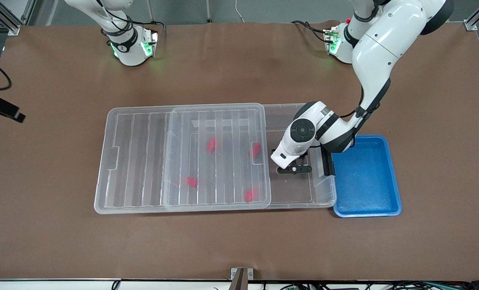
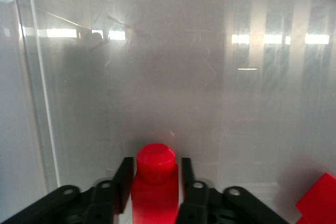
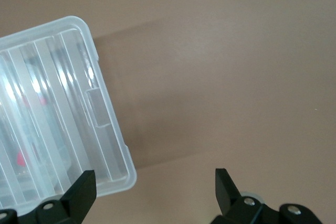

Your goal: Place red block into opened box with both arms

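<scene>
One red block [image 2: 155, 182] sits between the left tool's [image 2: 154, 179] fingers inside the box [image 1: 324, 197], grip unclear, while the right tool [image 3: 152, 190] moves wide open.

The brown table [image 1: 239, 241] carries two things — the clear box [image 1: 304, 201] and, touching it, a blue tray [image 1: 366, 209].

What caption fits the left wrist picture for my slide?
Left claw with its fingers beside a tiny bright red plastic block inside the clear plastic box.
</scene>
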